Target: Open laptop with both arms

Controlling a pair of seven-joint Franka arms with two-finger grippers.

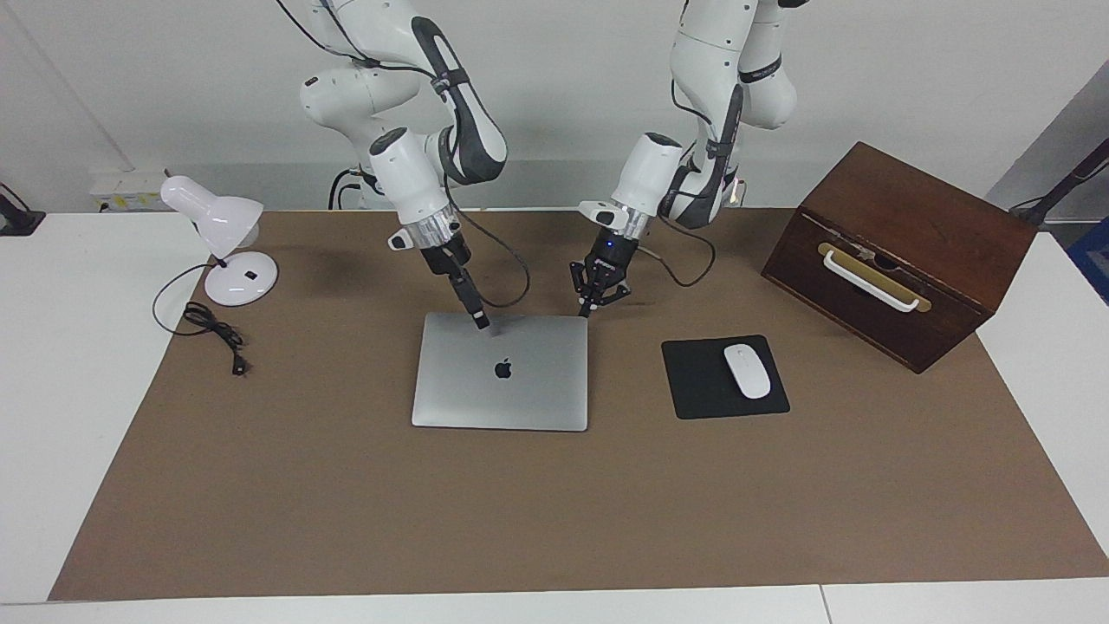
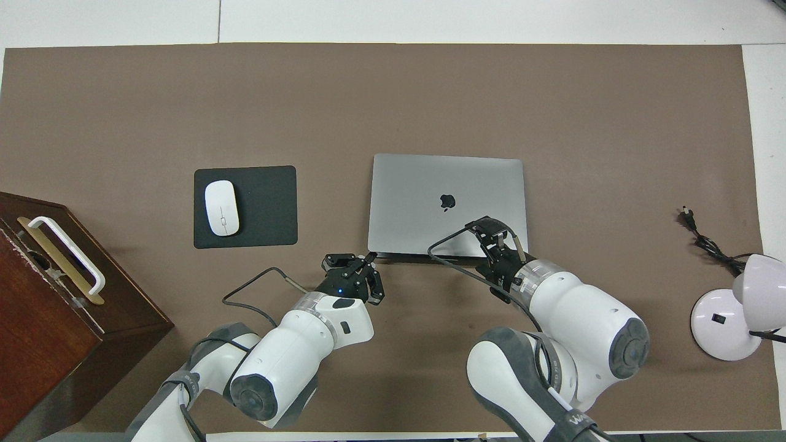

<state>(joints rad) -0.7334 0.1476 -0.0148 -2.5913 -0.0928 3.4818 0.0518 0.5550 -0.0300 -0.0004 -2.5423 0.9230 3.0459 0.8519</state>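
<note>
The silver-grey laptop [image 1: 501, 373] lies partly open in the middle of the brown mat, its apple logo showing; it also shows in the overhead view [image 2: 447, 202]. My right gripper [image 1: 481, 323] is open, and its tip rests on the lid near the laptop's edge nearest the robots, toward the right arm's end; in the overhead view the right gripper [image 2: 498, 236] is over that same edge. My left gripper [image 1: 593, 305] is shut and low at the laptop's other near corner, just off the lid; it also shows in the overhead view [image 2: 362, 265].
A black mouse pad [image 1: 693, 381] with a white mouse [image 1: 747, 371] lies beside the laptop toward the left arm's end. A brown wooden box [image 1: 901, 251] with a white handle stands past it. A white desk lamp [image 1: 227, 243] and its black cord [image 1: 212, 329] are toward the right arm's end.
</note>
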